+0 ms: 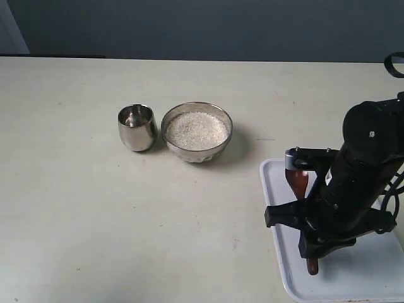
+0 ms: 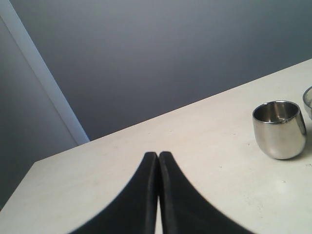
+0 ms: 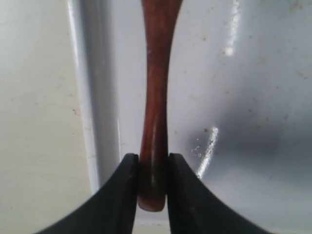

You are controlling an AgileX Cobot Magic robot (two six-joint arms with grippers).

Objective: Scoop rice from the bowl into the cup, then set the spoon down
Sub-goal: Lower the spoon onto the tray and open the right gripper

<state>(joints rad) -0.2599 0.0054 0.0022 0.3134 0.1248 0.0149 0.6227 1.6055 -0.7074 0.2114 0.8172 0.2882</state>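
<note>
The steel bowl (image 1: 197,132) holds white rice (image 1: 196,130) at mid-table, and the small steel cup (image 1: 137,127) stands just left of it, apart from it. The dark reddish-brown spoon (image 1: 297,180) lies along the left side of a white tray. My right gripper (image 1: 314,257) is low over the tray, and the arm hides most of the handle. In the right wrist view the gripper (image 3: 152,158) is shut on the end of the spoon (image 3: 156,87) handle. My left gripper (image 2: 158,155) is shut on nothing, with the cup (image 2: 279,129) ahead of it.
The white tray (image 1: 353,281) sits at the table's front right corner; its raised rim (image 3: 92,97) runs beside the spoon handle. A sliver of the bowl rim (image 2: 308,100) shows at the edge of the left wrist view. A grey wall stands behind the table.
</note>
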